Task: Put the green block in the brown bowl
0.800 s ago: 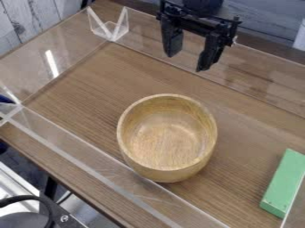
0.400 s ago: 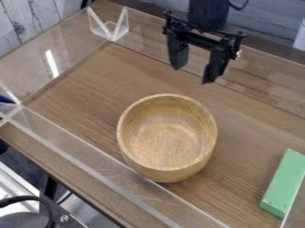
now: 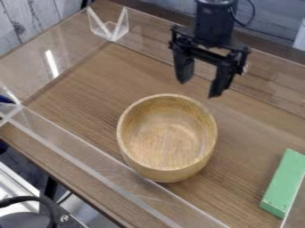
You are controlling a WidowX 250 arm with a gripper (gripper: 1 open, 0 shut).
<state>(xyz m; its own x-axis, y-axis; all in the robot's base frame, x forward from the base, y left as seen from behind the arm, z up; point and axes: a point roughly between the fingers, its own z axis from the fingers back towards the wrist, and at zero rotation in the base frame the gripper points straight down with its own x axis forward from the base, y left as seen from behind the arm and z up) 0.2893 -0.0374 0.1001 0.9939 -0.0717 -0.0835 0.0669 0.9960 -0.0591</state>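
Wood-grain tabletop (image 3: 84, 89), round thick-walled brown bowl (image 3: 168, 137), flat matte green block (image 3: 284, 183), black end effector (image 3: 201, 77) spread open, empty

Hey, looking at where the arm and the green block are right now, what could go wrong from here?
1. The green block lies at the picture's right edge, far from the open gripper, and is partly cut off, so a grasp may be misjudged.
2. The brown bowl sits left of the straight path between them; a low sweep might clip its rim.
3. The block looks about as long as the bowl's inside, so it may bridge the rim.
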